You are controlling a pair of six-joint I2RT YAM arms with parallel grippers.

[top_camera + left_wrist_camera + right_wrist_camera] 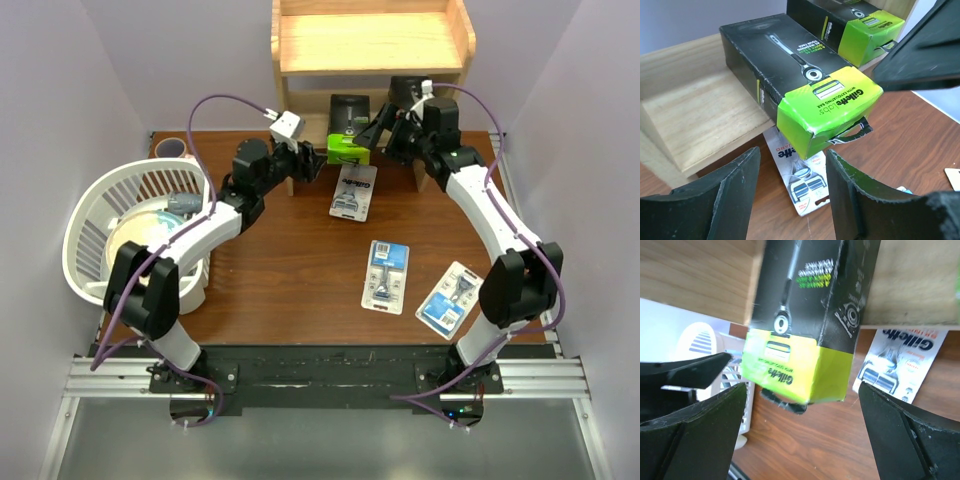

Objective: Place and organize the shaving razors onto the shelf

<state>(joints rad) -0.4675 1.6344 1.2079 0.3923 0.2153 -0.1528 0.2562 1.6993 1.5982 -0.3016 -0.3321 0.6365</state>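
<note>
The wooden shelf stands at the back of the table. A black razor box with a lime-green end lies on its lower tier and overhangs the front edge. In the left wrist view this box hangs above a blister card, with a second black box behind it. My left gripper is open and empty just left of the box's green end. My right gripper is open and empty just right of it. Two more blister cards lie on the table.
A white plastic basket holding a bowl stands at the left, with a pink cup behind it. The shelf's side panels flank the lower tier. In the right wrist view the basket shows beyond the box.
</note>
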